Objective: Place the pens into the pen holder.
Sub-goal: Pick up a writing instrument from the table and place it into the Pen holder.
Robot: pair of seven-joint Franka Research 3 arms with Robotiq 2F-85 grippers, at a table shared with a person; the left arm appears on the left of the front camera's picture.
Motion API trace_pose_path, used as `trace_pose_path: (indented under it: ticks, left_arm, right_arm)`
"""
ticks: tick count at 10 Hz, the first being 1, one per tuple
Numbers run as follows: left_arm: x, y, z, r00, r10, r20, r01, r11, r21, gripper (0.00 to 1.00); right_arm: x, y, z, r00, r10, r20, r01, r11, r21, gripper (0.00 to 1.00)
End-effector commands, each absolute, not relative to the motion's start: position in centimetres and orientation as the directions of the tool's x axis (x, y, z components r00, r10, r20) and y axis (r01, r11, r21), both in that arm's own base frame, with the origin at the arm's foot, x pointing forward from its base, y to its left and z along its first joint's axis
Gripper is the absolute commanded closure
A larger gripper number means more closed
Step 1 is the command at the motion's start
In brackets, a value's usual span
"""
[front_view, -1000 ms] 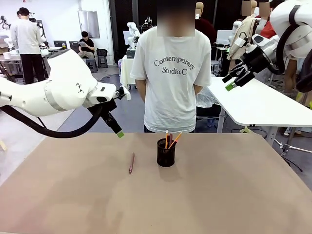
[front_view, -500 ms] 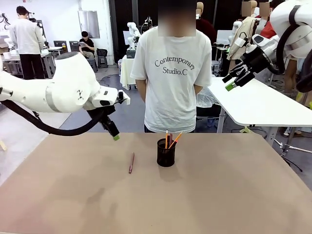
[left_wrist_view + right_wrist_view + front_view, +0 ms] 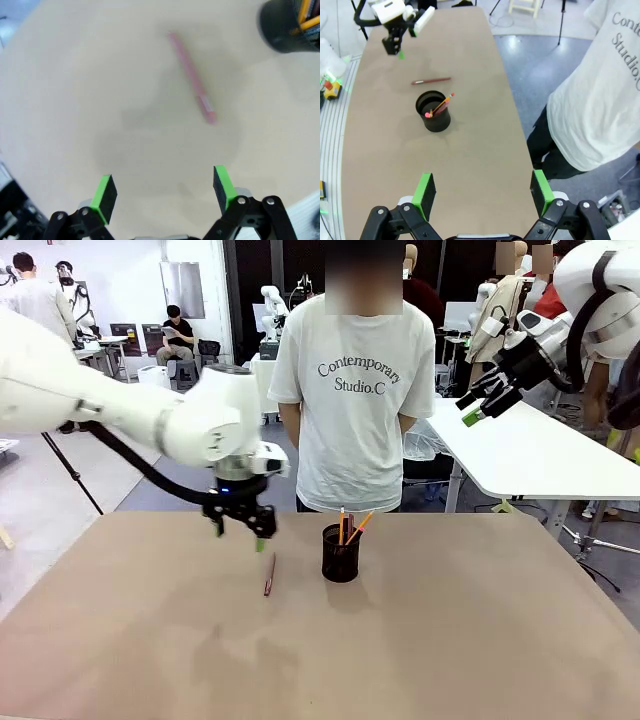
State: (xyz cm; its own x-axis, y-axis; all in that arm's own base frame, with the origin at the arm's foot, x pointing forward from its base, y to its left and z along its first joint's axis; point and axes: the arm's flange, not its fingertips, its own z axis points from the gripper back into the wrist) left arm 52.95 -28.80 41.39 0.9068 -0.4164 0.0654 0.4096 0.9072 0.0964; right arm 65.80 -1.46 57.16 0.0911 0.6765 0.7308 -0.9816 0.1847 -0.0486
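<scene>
Front view: pen (image 3: 269, 575) just below left pincer (image 3: 240, 531)

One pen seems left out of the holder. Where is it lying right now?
In the front view the dark-red pen lies flat on the table, left of the pen holder, just below the open left gripper.

Left gripper (image 3: 243, 534) lowered, right gripper (image 3: 482, 401) raised, jaws apart.

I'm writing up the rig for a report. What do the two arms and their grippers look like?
Both arms are glossy white with rounded joint housings and grey bands. A black cable loops along the left arm. The left gripper and right gripper are black two-finger units with bright green pads. Dark straps wrap the right arm.
</scene>
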Motion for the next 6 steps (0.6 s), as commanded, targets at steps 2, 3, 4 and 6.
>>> trace_pose_path:
  ticks: [2, 3, 4, 6]
  left_arm:
    - [55.8, -31.6, 39.5, 0.941, -0.337, 0.017, 0.338, 0.941, -0.033, 0.0]
    - [56.1, -32.1, 38.9, 0.953, -0.3, 0.037, 0.301, 0.953, -0.035, 0.0]
    - [56.5, -32.5, 38.1, 0.969, -0.237, 0.073, 0.24, 0.97, -0.037, 0.0]
    - [57.3, -32.0, 36.7, 0.976, -0.174, 0.129, 0.174, 0.985, 0.014, 0.0]
  right_arm:
    - [65.8, -1.4, 57.4, 0.076, 0.683, 0.726, -0.981, 0.181, -0.068, 0.0]
    - [65.8, -1.4, 57.4, 0.076, 0.683, 0.726, -0.981, 0.181, -0.068, 0.0]
    - [65.8, -1.4, 57.4, 0.076, 0.683, 0.726, -0.981, 0.181, -0.068, 0.0]
    - [65.8, -1.4, 57.4, 0.076, 0.683, 0.726, -0.981, 0.181, -0.068, 0.0]
